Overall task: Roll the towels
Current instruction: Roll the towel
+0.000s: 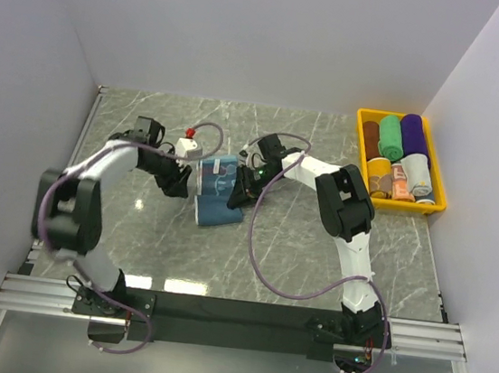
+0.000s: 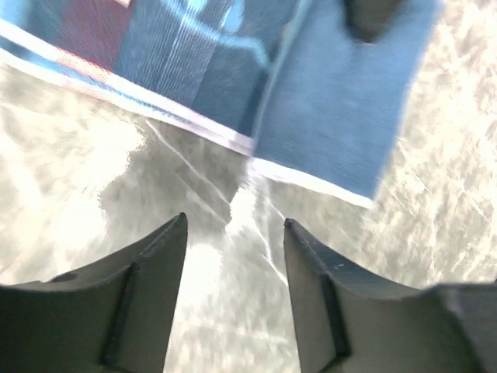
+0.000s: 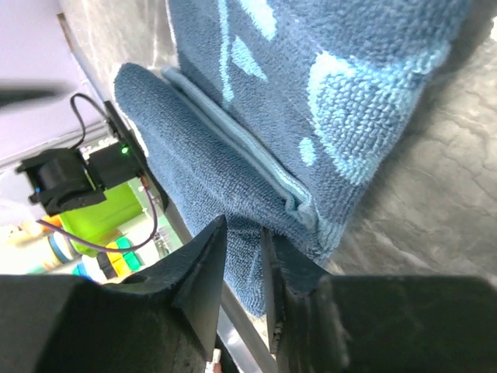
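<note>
From above, the blue printed towel [image 1: 215, 193] lies partly folded on the marble table [image 1: 297, 247], between the two arms; the left gripper [image 1: 177, 180] sits just beside its left edge and the right gripper [image 1: 240, 190] is at its right edge; well apart, at the far right, a yellow bin [image 1: 406, 207] holds rolled towels [image 1: 390, 135] in green, purple, brown, orange and pale grey.

At the left wrist, the jaws stand apart with only bare table showing between the dark fingers [image 2: 147, 295]; they hold nothing and touch nothing; the towel's white-bordered edge lies just ahead of the fingertips, flat on the table.

At the right wrist, the jaws are drawn narrow, the fingers [image 3: 202, 272] nearly meeting; a folded lip of the towel runs down into the slim gap and is not yet pinched there; the rest of the cloth spreads away above, its pale print uppermost.
</note>
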Robot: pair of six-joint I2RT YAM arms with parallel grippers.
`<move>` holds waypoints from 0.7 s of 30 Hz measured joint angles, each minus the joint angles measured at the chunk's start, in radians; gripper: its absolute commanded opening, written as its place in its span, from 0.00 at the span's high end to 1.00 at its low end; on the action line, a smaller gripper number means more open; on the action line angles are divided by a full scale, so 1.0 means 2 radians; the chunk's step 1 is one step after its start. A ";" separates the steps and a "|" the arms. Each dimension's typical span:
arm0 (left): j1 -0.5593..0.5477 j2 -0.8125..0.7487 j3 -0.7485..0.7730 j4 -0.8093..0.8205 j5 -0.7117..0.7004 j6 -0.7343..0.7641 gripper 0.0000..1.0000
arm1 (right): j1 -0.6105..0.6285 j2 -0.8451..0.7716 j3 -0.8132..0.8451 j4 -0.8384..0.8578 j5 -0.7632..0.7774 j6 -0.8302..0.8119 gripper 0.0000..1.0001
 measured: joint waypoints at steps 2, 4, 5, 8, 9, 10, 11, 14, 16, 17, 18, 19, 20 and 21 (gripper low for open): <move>-0.017 -0.068 -0.033 0.021 -0.017 0.000 0.40 | 0.001 -0.002 0.000 -0.003 0.009 0.001 0.74; -0.063 -0.132 -0.060 0.052 -0.044 0.001 0.40 | 0.002 -0.003 -0.001 -0.005 0.020 0.001 0.77; -0.090 -0.154 -0.074 0.072 -0.059 0.001 0.40 | 0.002 -0.004 -0.001 -0.006 0.023 0.002 0.82; -0.178 -0.189 -0.123 0.127 -0.106 0.002 0.40 | 0.002 -0.004 -0.001 -0.008 0.030 0.003 0.90; -0.198 -0.190 -0.138 0.140 -0.120 0.002 0.40 | 0.002 -0.004 -0.001 -0.008 0.031 0.004 0.91; -0.215 -0.188 -0.153 0.152 -0.137 0.002 0.40 | 0.002 -0.004 -0.002 -0.008 0.031 0.005 0.92; -0.232 -0.185 -0.171 0.165 -0.157 0.002 0.40 | 0.002 -0.004 -0.003 -0.007 0.031 0.007 0.94; -0.266 -0.176 -0.199 0.186 -0.200 0.002 0.40 | 0.002 -0.004 -0.004 -0.006 0.031 0.010 0.98; -0.287 -0.165 -0.206 0.208 -0.228 0.001 0.40 | 0.002 -0.004 -0.004 -0.006 0.031 0.011 1.00; -0.295 -0.158 -0.207 0.218 -0.238 0.001 0.41 | 0.002 -0.004 -0.004 -0.006 0.030 0.011 1.00; -0.302 -0.150 -0.207 0.229 -0.248 0.000 0.40 | 0.002 -0.004 -0.004 -0.006 0.030 0.012 1.00; -0.309 -0.141 -0.207 0.240 -0.258 0.001 0.41 | 0.002 -0.004 -0.004 -0.006 0.030 0.012 1.00; -0.314 -0.133 -0.208 0.251 -0.267 0.001 0.44 | 0.002 -0.003 -0.004 -0.006 0.030 0.012 1.00; -0.317 -0.127 -0.210 0.257 -0.272 0.000 0.47 | 0.002 -0.003 -0.004 -0.006 0.030 0.013 1.00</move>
